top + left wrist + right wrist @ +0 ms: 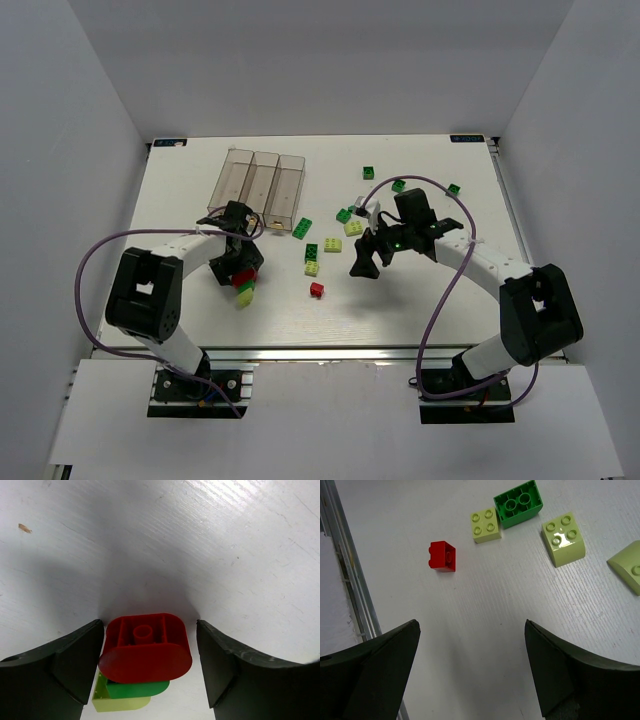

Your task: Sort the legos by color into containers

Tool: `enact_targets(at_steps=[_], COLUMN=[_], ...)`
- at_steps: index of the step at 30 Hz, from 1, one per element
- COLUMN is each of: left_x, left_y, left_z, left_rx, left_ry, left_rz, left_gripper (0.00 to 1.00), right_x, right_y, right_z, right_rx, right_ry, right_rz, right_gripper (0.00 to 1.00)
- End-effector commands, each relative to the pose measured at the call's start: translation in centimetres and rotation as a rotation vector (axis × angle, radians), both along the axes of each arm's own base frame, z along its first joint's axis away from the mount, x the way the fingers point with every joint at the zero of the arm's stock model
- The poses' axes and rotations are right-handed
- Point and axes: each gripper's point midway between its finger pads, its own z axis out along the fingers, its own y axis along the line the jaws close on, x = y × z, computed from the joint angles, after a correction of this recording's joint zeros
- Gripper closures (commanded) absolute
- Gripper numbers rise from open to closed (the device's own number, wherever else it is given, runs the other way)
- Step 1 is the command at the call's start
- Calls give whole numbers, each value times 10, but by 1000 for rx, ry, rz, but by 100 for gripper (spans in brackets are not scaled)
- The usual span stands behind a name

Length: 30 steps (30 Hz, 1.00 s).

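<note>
Your left pincer, spread, straddles the red lego, whose long axis runs 9 to 3 o'clock. Seen from above, the containers lie at 12 o'clock.

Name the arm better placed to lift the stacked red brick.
Left. The left hand straddles the red brick, a finger on each side; the right hand hangs open farther right, away from it.

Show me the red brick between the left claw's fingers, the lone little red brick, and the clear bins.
Red stacked brick (145,662), left wrist view, its rounded front face.
Little red brick (442,557), right wrist view, its middle.
Clear bins (258,190), top view, middle bin's bare floor.
</note>
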Motion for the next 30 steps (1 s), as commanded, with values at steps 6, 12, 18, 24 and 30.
enact_targets(at_steps=[6,12,18,24,30], left_x=[-8,-17,-22,-22,-20], left_y=[-4,-4,-3,-4,-9], left_z=[-1,-5,-6,-3,-1], left_rx=[-30,-23,0,8,-17], left_ry=[-8,17,39,38,27], left_rz=[-14,-30,-55,-64,-67], left_gripper=[18,21,23,23,40], right_x=[5,4,2,2,2], right_y=[3,3,2,2,1], right_z=[11,10,9,9,9], right_rx=[12,11,11,12,10], right_ry=[-29,-27,-23,-24,-26], right_rz=[9,8,6,6,4], right_gripper=[11,11,11,10,11])
